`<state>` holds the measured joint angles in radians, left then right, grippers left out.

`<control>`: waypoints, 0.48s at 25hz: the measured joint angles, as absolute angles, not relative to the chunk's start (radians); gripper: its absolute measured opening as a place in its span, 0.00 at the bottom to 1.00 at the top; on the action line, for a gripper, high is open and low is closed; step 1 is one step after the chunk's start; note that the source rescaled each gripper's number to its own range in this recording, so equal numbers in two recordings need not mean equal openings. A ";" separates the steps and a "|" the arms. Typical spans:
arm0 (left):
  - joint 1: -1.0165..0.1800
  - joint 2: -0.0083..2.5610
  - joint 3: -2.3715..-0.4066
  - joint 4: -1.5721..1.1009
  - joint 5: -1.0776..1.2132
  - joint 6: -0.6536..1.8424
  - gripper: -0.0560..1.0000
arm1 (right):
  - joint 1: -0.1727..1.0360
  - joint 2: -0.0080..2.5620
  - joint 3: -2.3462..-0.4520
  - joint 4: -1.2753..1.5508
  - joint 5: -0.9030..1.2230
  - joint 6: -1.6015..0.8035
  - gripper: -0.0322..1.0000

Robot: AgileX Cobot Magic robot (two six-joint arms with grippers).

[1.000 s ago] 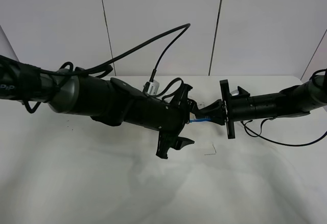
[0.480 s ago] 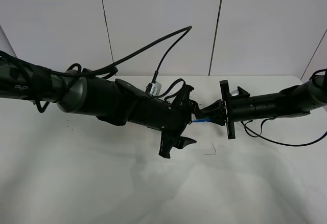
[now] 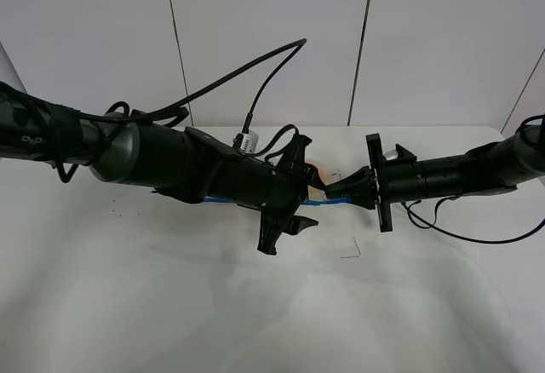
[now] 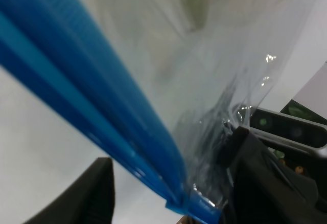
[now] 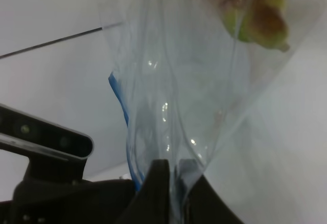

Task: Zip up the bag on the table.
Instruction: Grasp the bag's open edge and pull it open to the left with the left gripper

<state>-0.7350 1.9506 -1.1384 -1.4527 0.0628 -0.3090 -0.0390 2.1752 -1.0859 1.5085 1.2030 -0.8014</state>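
Left arm [image 3: 170, 164] slid leftward, fingers [image 4: 97, 193] straddling strip [image 4: 102, 91] of the bag [image 4: 214, 70].

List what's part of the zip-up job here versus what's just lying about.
Job: bag, blue zip strip, left claw straddling the strip, right claw pinching the bag, table.
Lying about: thin bent dark scrap on the table.

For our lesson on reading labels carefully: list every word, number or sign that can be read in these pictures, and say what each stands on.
"PiP" or similar: pale letters on the left arm, blurred, so the reading is uncertain.
White tag on the cable: any print is too small to read.
Bag, blue zip strip, table: no text visible.
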 joint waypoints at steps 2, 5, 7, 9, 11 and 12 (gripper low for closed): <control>-0.735 1.951 -1.138 -1.453 0.063 -0.309 0.67 | -0.039 2.175 -1.086 1.509 1.203 -0.801 0.03; -0.735 1.951 -1.138 -1.453 0.063 -0.310 0.57 | -0.039 2.175 -1.086 1.509 1.203 -0.801 0.03; -0.735 1.951 -1.138 -1.453 0.063 -0.310 0.51 | -0.039 2.175 -1.086 1.509 1.203 -0.801 0.03; -0.735 1.951 -1.138 -1.453 0.063 -0.311 0.45 | -0.039 2.175 -1.086 1.509 1.203 -0.801 0.03; -0.735 1.951 -1.138 -1.453 0.063 -0.317 0.40 | -0.039 2.175 -1.086 1.509 1.203 -0.801 0.03; -0.735 1.951 -1.138 -1.453 0.062 -0.319 0.36 | -0.039 2.175 -1.086 1.509 1.203 -0.801 0.03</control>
<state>-0.7350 1.9506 -1.1384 -1.4527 0.0625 -0.3193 -0.0390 2.1752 -1.0859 1.5085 1.2030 -0.8014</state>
